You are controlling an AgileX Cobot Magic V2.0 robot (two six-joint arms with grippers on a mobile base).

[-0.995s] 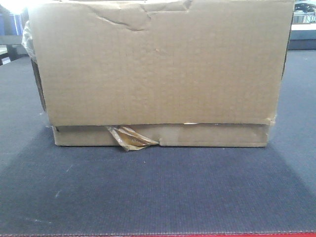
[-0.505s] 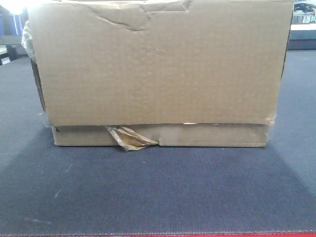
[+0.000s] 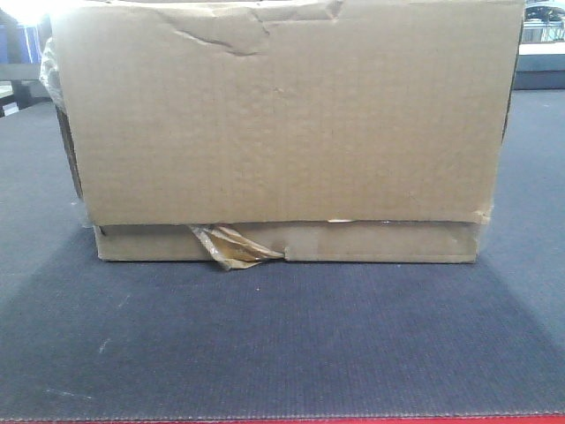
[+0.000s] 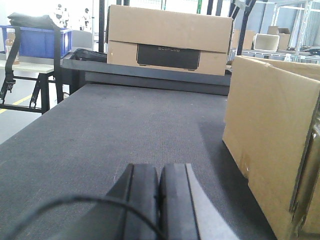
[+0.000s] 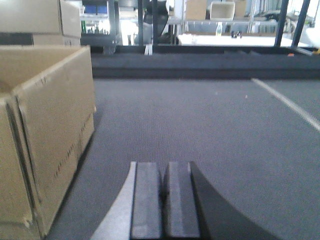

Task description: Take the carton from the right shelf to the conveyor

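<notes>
The brown carton (image 3: 282, 132) rests on the dark ribbed conveyor (image 3: 282, 344), filling most of the front view; a tuft of amber tape (image 3: 231, 247) hangs at its lower edge. In the left wrist view the carton (image 4: 270, 135) stands to the right of my left gripper (image 4: 159, 172), which is shut and empty, apart from the box. The right wrist view has the carton (image 5: 45, 125) to the left of my right gripper (image 5: 164, 170), also shut with nothing in it, above the conveyor (image 5: 210, 120). The right shelf is out of view.
The belt's thin red border (image 3: 282, 420) runs along the near edge. Another cardboard box (image 4: 170, 40) sits on a far stand beyond the belt, with a blue bin (image 4: 40, 42) on a rack at left. A pale stripe (image 5: 287, 102) crosses the belt at right.
</notes>
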